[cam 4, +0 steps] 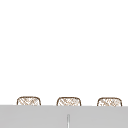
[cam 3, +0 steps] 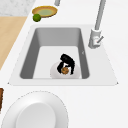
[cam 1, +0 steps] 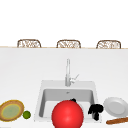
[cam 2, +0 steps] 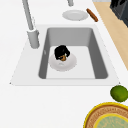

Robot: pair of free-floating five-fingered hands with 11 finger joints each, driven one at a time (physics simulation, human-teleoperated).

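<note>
My left hand (cam 2: 61, 52) is low in the sink basin (cam 2: 100, 62), fingers curled round a small brown round thing (cam 3: 65, 70). It holds this just above a white bowl (cam 3: 55, 73) that sits on the basin floor. In the front view a large red ball (cam 1: 67, 115) covers most of this hand, whose top (cam 1: 73, 100) peeks out behind it. My right hand (cam 1: 96, 110) hangs idle over the sink's right rim, fingers drooping loosely, holding nothing.
A white plate (cam 1: 115, 106) and a brown stick (cam 1: 117, 120) lie on the counter to the right of the sink. On the left are a lime (cam 1: 26, 114) and a yellow woven dish (cam 1: 11, 110). The faucet (cam 1: 67, 72) stands behind the basin.
</note>
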